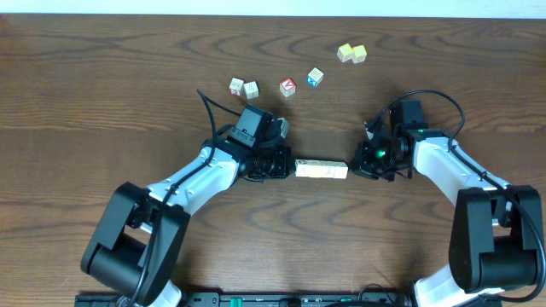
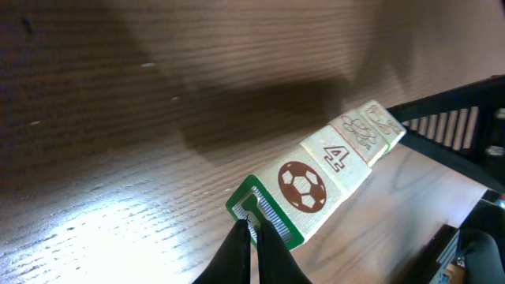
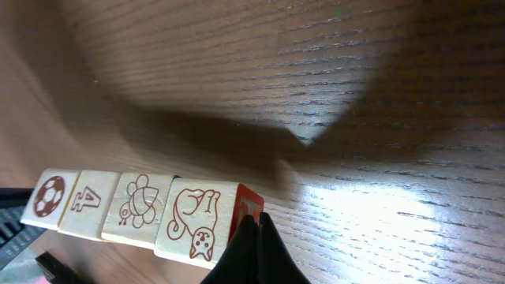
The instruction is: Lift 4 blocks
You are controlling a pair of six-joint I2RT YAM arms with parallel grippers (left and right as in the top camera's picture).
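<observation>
1. Overhead view first: a row of four blocks [image 1: 322, 169] lies end to end as one short pale bar near the middle of the table [image 1: 102, 68], right between the two arms.
2. The left gripper [image 1: 288, 167] butts against one end of the bar and the right gripper [image 1: 357, 168] against the other. That is one gripper per end, with the bar squeezed between them.
3. Further back sit six loose cubes, all well apart from the bar. There are two pale cubes [image 1: 236, 86] side by side, one red-faced cube [image 1: 287, 86], one blue-faced cube [image 1: 315, 77], and two yellow cubes [image 1: 345, 52] touching each other.
4. Over to the left wrist view: the two fingers [image 2: 233, 256] are pressed together into a single tip. That tip sits on the green-framed end face [image 2: 264, 213] of the nearest block.
5. Counting along the bar from there: a soccer ball, a number 4, then two line drawings seen too obliquely to read. That makes four blocks.
6. The bar's shadow [image 2: 252, 118] falls on the wood apart from the bar itself.
7. Now the right wrist view: the fingers [image 3: 241, 260] are again pressed together, tip against the red end face [image 3: 248, 207].
8. Four top faces show here: a cat, a flower-like drawing, the 4, and the ball at the far end.
</observation>
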